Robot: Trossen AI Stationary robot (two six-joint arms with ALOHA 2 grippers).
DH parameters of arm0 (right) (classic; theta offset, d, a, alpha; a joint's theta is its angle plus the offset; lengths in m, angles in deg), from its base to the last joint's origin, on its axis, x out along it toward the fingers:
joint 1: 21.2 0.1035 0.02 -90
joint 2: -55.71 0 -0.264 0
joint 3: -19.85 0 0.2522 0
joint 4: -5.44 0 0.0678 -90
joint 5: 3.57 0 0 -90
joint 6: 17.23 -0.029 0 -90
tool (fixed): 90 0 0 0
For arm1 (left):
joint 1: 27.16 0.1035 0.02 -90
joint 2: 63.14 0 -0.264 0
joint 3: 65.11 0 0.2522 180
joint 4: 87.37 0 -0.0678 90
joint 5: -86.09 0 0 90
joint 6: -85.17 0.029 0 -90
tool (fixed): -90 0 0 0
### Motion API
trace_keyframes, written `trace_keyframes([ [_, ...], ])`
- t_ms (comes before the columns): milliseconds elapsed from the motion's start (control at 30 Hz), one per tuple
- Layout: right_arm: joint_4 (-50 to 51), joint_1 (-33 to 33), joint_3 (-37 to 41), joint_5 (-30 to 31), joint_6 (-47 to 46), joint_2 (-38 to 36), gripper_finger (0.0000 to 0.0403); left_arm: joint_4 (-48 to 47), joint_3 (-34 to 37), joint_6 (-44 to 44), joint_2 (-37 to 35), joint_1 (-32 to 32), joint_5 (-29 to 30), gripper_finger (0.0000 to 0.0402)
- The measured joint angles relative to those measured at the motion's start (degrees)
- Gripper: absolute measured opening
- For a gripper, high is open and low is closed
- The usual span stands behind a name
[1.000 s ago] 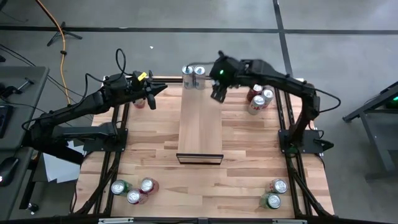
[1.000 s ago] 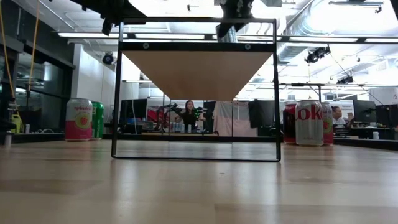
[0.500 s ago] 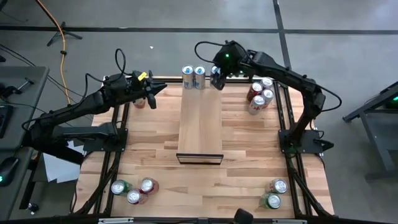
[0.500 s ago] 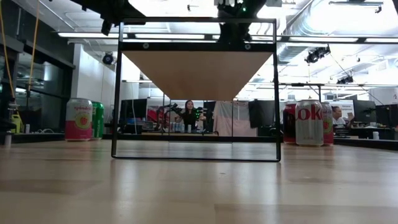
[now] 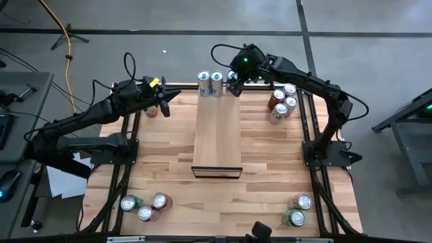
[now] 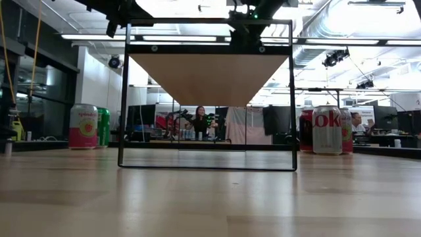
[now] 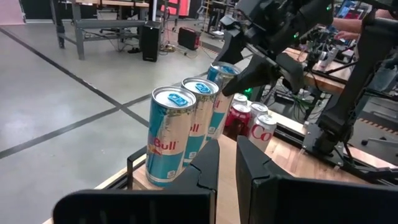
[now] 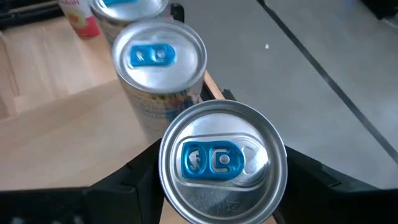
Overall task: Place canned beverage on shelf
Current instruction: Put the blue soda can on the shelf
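The shelf point(image 5: 217, 131) is a pale panel raised on a thin dark frame point(image 6: 125, 99) in the middle of the table. Two blue-and-silver cans point(image 5: 204, 84) point(image 5: 216, 82) stand in a row at its far end. My right gripper point(image 5: 233, 82) is shut on a third can point(image 8: 222, 163) next to them, in line with the row point(image 7: 221, 87). Its foot is hidden behind the other cans. My left gripper point(image 5: 172, 98) hangs shut over the table's far left, pointing at the row. My right gripper pinches the third can's upper wall just below the rim point(image 8: 166, 186) between its two fingers point(image 8: 134, 180), one on each side. The fingers come slanting down from the table's right and far side. The can is upright; I cannot tell whether it stands on the shelf.
Red and silver cola cans point(image 5: 281, 104) cluster at the far right. A pink can point(image 5: 152, 111) stands below the left arm. More cans sit at the near left point(image 5: 144, 206) and near right point(image 5: 297, 209). People sit in the room beyond point(image 6: 199, 125).
My right gripper has carried the can from over the shelf's far part toward the table's far edge and a little down, ending beside the two standing cans. It has barely moved in the last half second.
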Motion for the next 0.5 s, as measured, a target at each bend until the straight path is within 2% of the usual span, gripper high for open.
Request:
trace_keyframes([
  [433,-0.93,-0.55,0.0,-0.94,-0.18,1.27,0.0222,0.03,0.0,-1.44,0.0,-0.02,0.0,0.0],
  [500,-0.93,-0.55,0.0,-0.94,-0.18,1.27,0.0235,0.03,0.0,-1.44,0.0,-0.02,0.02,0.0],
])
